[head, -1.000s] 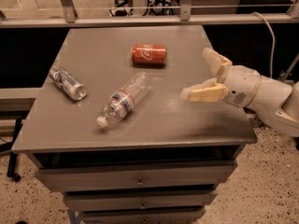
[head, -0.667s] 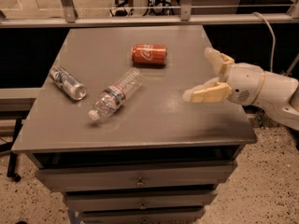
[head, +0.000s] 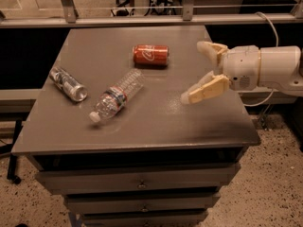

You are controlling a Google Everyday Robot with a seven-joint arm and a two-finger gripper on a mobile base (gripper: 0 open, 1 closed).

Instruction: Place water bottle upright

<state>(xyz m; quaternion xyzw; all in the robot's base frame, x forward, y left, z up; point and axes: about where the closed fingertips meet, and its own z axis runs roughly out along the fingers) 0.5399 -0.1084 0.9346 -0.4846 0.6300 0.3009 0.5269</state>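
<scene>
The water bottle (head: 117,96) is clear ribbed plastic with a white cap and a narrow coloured label band. It lies on its side in the middle of the grey table (head: 156,117), cap pointing to the front left. My gripper (head: 194,72) is to its right, over the table's right side, pointing left. Its two cream fingers (head: 204,90) are spread wide apart and hold nothing. A clear gap separates it from the bottle.
A red soda can (head: 150,55) lies on its side behind the bottle. A slim silver can (head: 68,84) lies on its side at the left. The table tops a drawer cabinet (head: 137,183). A metal rail (head: 142,19) runs behind.
The bottle sits a little further left. The gripper stays open at about the same place beside the table's right side.
</scene>
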